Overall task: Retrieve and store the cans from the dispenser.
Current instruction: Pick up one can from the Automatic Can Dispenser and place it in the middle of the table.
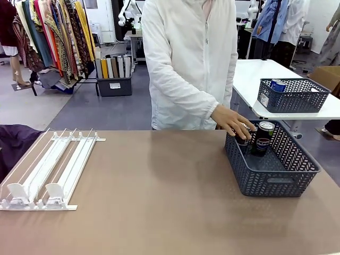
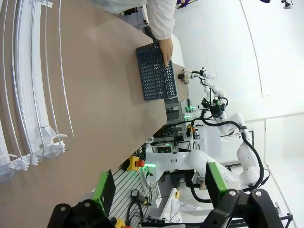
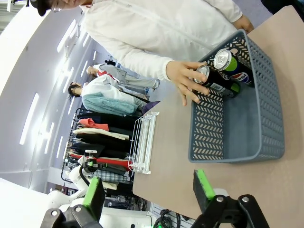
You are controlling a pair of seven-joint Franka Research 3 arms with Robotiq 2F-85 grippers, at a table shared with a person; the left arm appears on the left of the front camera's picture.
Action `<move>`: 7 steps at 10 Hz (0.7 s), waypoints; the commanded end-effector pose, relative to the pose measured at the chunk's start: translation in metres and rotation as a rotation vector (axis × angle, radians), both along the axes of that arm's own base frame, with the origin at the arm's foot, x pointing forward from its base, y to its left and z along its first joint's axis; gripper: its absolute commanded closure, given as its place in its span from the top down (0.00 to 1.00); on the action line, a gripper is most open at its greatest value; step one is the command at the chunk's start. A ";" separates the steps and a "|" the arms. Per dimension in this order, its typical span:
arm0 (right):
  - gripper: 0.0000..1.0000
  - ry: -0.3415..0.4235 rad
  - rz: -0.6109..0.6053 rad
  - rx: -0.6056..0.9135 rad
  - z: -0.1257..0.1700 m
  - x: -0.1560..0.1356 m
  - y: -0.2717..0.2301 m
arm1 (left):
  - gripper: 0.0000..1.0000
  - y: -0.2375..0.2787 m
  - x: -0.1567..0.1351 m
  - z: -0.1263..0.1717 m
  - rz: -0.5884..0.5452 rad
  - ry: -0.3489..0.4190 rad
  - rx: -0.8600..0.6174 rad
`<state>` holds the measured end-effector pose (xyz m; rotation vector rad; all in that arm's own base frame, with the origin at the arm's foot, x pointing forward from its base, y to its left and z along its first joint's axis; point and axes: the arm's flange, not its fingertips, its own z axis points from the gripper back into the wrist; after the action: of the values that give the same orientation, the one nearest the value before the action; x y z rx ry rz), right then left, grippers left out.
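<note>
- Storing step: person's hand setting black cans into grey basket, far right.
- Dispenser lanes bare, near left.
- Left gripper, right gripper: spread wide, holding nothing.
- Next, probably: release can, withdraw hand.

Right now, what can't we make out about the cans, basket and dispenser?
- Can under the person's hand: front view, fingers cover its top; the label is unreadable.
- Dispenser: left wrist view, far lanes cut off by the picture edge.
- Far basket: front view, contents mostly screened by its lattice.
</note>
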<state>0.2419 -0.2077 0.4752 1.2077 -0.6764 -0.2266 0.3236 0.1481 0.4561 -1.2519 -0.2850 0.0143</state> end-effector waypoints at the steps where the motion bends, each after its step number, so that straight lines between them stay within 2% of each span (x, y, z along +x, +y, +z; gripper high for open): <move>1: 1.00 -0.041 -0.007 0.011 0.002 0.003 0.001 | 1.00 -0.004 -0.002 0.003 0.014 0.007 -0.027; 7: 1.00 -0.041 -0.007 0.011 0.002 0.003 0.001 | 1.00 -0.004 -0.002 0.003 0.014 0.007 -0.027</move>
<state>0.2419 -0.2077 0.4752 1.2077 -0.6764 -0.2266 0.3236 0.1481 0.4561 -1.2524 -0.2849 0.0146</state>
